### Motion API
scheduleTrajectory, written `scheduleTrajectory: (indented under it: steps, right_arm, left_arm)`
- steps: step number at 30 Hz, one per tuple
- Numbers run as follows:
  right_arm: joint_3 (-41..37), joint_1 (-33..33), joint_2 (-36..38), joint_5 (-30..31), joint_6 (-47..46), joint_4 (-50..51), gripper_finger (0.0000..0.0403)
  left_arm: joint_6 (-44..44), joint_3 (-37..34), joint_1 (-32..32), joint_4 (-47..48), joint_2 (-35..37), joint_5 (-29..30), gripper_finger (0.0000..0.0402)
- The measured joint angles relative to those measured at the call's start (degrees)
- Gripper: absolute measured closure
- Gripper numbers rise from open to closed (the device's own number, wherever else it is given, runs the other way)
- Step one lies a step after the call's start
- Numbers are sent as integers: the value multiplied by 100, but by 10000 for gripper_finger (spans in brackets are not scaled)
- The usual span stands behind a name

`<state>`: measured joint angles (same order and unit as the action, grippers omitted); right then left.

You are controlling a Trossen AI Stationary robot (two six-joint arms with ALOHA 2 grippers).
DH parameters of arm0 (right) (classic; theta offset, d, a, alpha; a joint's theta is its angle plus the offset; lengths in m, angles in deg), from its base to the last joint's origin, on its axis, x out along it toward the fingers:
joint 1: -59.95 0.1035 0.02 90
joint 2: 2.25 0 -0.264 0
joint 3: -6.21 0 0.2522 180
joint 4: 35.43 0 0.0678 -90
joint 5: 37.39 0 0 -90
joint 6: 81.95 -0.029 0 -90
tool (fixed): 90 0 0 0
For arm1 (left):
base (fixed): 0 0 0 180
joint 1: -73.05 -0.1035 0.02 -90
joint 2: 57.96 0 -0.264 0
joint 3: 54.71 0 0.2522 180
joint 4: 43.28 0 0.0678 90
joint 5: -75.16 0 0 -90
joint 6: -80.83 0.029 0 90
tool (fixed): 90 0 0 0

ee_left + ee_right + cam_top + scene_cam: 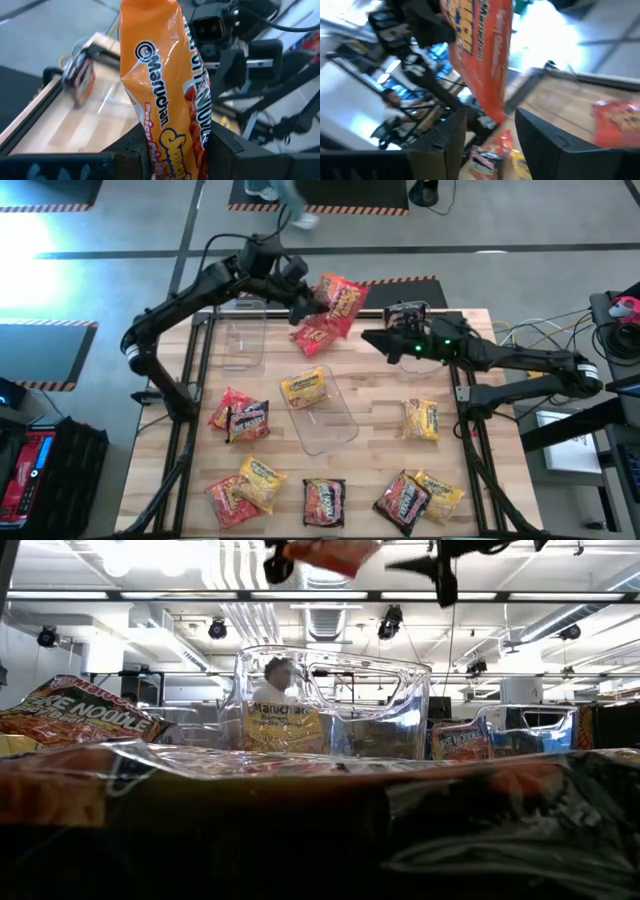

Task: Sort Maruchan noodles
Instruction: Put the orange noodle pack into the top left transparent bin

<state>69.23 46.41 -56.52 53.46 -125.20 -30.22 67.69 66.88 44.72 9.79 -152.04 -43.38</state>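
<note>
In the upper middle of the high view, the left gripper (303,308) is holding a crinkly orange-red plastic Maruchan noodle packet (340,299) aloft, jaws clamped on it. The right gripper (375,340), jaws apart, is hovering just beside. A loose pinch risks dropping the packet outside the clear plastic bin (322,411).

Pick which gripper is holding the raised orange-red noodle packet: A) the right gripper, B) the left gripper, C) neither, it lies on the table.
B: the left gripper clamps the packet between its fingers, while the right gripper stands open beside it, apart.
</note>
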Motion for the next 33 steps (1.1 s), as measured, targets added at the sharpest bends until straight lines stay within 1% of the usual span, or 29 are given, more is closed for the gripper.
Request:
scheduleTrajectory:
  steps: [4,9,12,15,21,27,33]
  right_arm:
    - [0,-10,315,-276,500,9,222]
    - [0,-10,633,-584,1245,71,213]
    - [2,-8,770,-598,1655,279,213]
    - [2,-10,847,-598,1845,526,213]
    - [2,-10,843,-681,2168,653,213]
    - [2,-5,802,-1025,2244,665,213]
    - [2,-4,808,-1033,2355,667,213]
  left_arm:
    - [-324,0,388,-409,46,357,293]
    - [-604,-2,852,-470,26,1250,293]
    - [-725,-4,1152,-570,-3,1548,293]
    - [-740,-4,1394,-750,-14,1754,293]
    - [-879,-4,1647,-871,-54,2338,293]
    - [-1059,-2,1800,-1211,-265,2411,293]
    - [-1167,-3,1960,-1386,-431,2416,293]
